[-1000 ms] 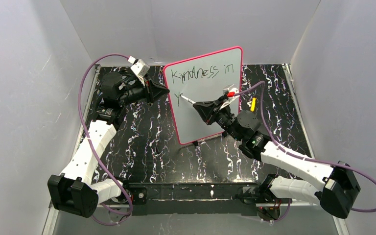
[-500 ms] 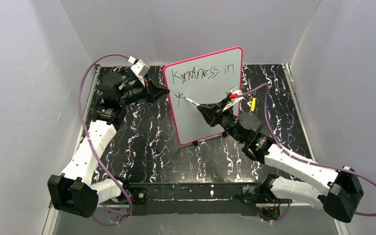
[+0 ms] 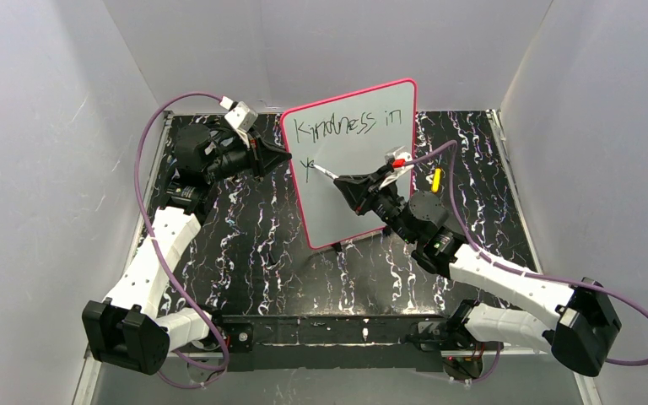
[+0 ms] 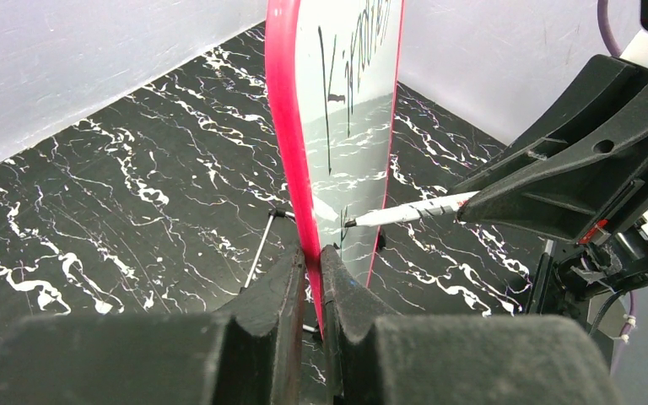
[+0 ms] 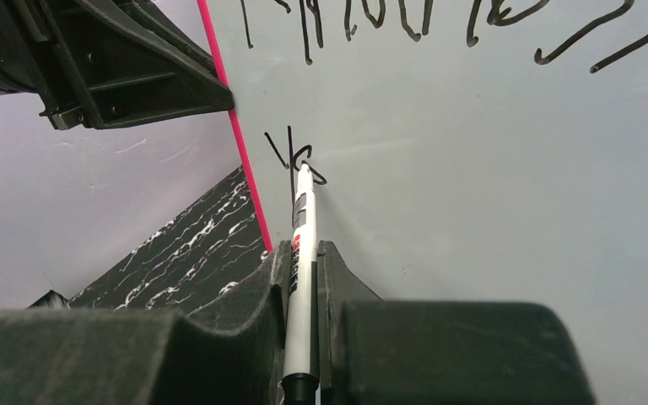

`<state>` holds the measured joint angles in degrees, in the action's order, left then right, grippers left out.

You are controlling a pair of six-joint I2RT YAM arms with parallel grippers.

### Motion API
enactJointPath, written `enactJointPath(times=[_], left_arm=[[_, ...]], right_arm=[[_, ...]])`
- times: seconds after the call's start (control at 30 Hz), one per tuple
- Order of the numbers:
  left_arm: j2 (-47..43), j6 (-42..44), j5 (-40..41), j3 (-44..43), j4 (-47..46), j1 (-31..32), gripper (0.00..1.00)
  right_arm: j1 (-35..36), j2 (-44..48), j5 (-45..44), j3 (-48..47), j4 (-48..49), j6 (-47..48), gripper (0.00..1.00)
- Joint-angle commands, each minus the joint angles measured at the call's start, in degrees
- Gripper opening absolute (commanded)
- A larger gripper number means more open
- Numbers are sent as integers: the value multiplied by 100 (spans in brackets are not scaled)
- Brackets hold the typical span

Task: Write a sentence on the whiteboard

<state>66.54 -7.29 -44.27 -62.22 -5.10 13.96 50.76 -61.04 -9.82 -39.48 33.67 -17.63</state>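
The whiteboard (image 3: 346,215) stands upright toward the back of the black marbled table (image 3: 253,245), and the left gripper (image 3: 285,159) is pinched tight on its pink-red left edge. The right gripper (image 3: 340,180) is closed narrowly around a white marker (image 5: 301,278), whose tip meets the board about halfway up on its left side. The sentence (image 3: 350,126) reads "Kindness in" along the top, with only a "y" and a partly drawn loop below it.

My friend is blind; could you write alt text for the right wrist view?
The right tool grips a white marker, tip at the whiteboard where the sentence starts its second line. At upper left, the left tool clamps the board's pink edge.
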Motion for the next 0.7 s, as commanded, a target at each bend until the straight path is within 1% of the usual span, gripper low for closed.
enactJointPath(times=[0.0, 0.17, 0.27, 0.47, 0.67], left_arm=[[-69, 21, -398, 68, 194, 55, 0], [-67, 22, -398, 77, 193, 54, 0], [-56, 17, -405, 67, 194, 53, 0], [-58, 10, -407, 73, 194, 55, 0], [-58, 26, -407, 78, 193, 55, 0]], right_arm=[[-23, 5, -167, -228, 295, 95, 1], [-24, 321, 80, -147, 239, 31, 1], [-23, 515, 34, -73, 205, 25, 1], [-23, 381, -288, -112, 74, 165, 1], [-23, 207, -375, -165, 8, 250, 1]])
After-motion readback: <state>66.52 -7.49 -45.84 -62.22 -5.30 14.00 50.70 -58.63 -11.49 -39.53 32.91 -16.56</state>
